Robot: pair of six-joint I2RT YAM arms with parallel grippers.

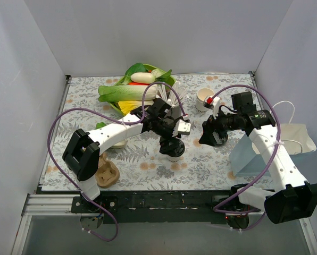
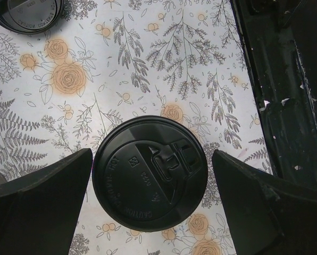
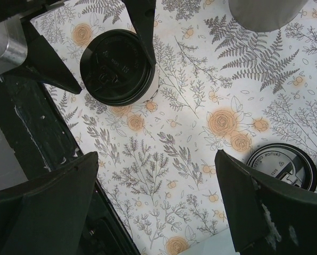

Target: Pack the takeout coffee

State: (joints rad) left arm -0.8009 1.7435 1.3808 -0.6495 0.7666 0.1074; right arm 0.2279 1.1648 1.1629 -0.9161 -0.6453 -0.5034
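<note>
Straddling the lidded takeout coffee (image 2: 148, 186) with left tool (image 2: 152, 159) spread wide, gripping nothing, and with right tool (image 3: 156, 156) near it, equally wide, empty.

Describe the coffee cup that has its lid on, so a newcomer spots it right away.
Start at the floral table, near its middle, directly under the left tool. There stands the lidded cup. Unlike the open cup further back, it wears a black lid.
</note>
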